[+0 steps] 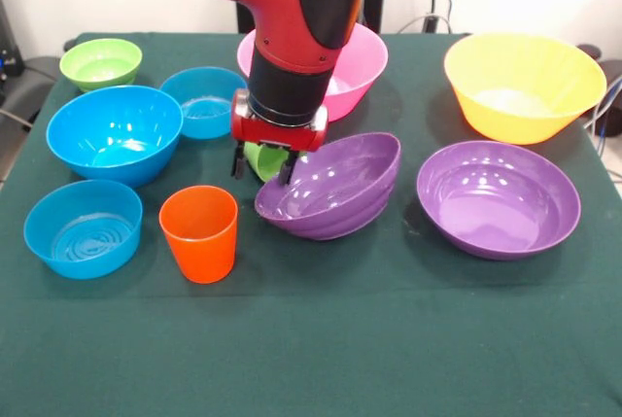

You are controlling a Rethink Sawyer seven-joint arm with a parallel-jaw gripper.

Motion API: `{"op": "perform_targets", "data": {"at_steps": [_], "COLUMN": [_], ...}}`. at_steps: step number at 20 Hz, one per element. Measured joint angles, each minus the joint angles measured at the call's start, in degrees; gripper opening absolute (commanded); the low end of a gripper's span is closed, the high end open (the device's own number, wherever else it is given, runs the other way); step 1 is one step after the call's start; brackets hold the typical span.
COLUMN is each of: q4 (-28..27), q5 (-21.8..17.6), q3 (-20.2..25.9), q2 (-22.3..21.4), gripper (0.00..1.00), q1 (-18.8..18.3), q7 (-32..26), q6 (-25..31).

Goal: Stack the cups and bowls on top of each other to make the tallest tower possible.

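My gripper [261, 168] hangs low over the middle of the table, open, with its fingers [236, 163] on either side of the light green cup [262, 158]; only part of that cup shows. Just right of it, a purple bowl [335, 189] is tipped up on its side toward the gripper. The orange cup [199, 232] stands upright in front. A second purple bowl [498, 198] sits level at the right. The pink bowl [355, 62] lies behind my arm, partly hidden. Also here are the yellow bowl [525, 85], large blue bowl [114, 133], two small blue bowls [84, 228] [204, 101] and small green bowl [101, 62].
All bowls and cups rest on a dark green tablecloth [321, 339]. Bowls crowd the left side and the back. The table's edges fall away at left and right, with cables beyond the right edge.
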Motion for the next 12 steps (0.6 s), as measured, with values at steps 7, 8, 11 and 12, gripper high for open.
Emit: {"op": "perform_targets", "data": {"at_steps": [7, 8, 11, 12], "q4": [0.0, 0.1, 0.1, 0.1], "q5": [0.0, 0.0, 0.0, 0.0], "q3": [0.8, 1.0, 1.5, 1.7], "q2": [-0.4, -0.3, -0.1, 0.0], "gripper": [1.0, 1.0, 1.0, 1.0], "q1": [-0.1, -0.2, -0.4, -0.4], "q7": [0.0, 0.0, 0.0, 0.0], "q6": [1.6, 1.6, 1.6, 1.6]}}
